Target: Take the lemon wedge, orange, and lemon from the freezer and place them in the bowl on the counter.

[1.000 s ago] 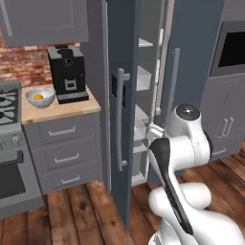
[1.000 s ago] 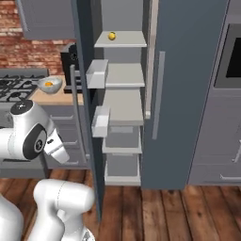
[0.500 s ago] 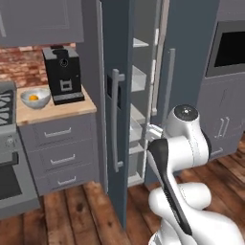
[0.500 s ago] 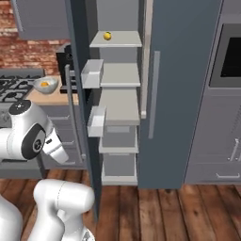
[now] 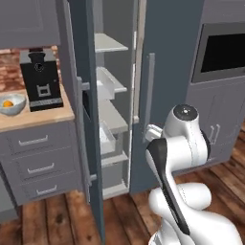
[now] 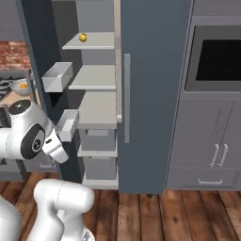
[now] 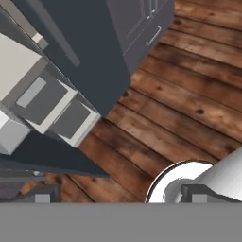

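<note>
Gripper fingers are seen in the hand view as two dark tips set well apart at the bottom, one at the left and one at the right, so the jaws are spread to their widest and nothing is held between them; brown wooden floor planks lie below. The freezer, tall and dark grey-blue, is seen with its left door swung open, so that the light grey inner shelves and the white door bins are exposed, while its right door stays closed behind a long vertical bar handle. A small yellow fruit, taken to be the lemon, rests on the top shelf, toward its far left side. The bowl is set on the counter at the far left, just beside a black coffee machine, and something orange is seen lying inside it; whether the wedge is also in it cannot be told. Grey drawers with bar handles are fitted under the counter. A dark wall oven is built into grey cabinets to the right of the freezer. No brand, label or writing can be read on any surface.
</note>
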